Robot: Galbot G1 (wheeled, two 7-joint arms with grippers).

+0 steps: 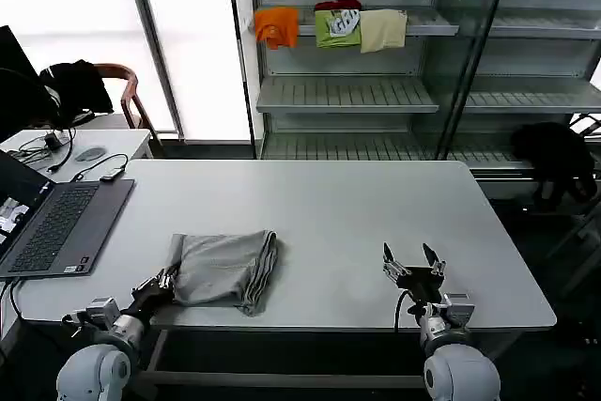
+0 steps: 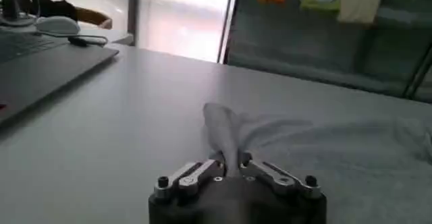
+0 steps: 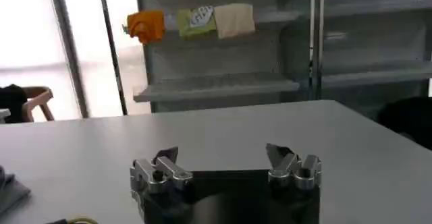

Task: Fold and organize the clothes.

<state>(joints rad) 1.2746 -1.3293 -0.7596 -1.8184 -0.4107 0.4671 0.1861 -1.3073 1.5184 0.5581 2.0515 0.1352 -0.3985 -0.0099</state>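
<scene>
Head view: left gripper [image 1: 167, 279] pinches the folded grey shirt [image 1: 223, 269]; right gripper [image 1: 410, 259] rests spread apart

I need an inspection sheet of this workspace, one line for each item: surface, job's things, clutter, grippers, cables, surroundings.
Surface: white table, mostly bare.
Job's things: one folded grey shirt near the table's front edge, on the robot's left.
Clutter: open laptop at the table's left end.
Grippers: left gripper shut on the shirt's left edge; right gripper open above the front edge, holding nothing.
Cables: wires behind the laptop, on the side desk.
Surroundings: shelf unit behind, with orange, green and cream garments; wooden chair by the window.
</scene>
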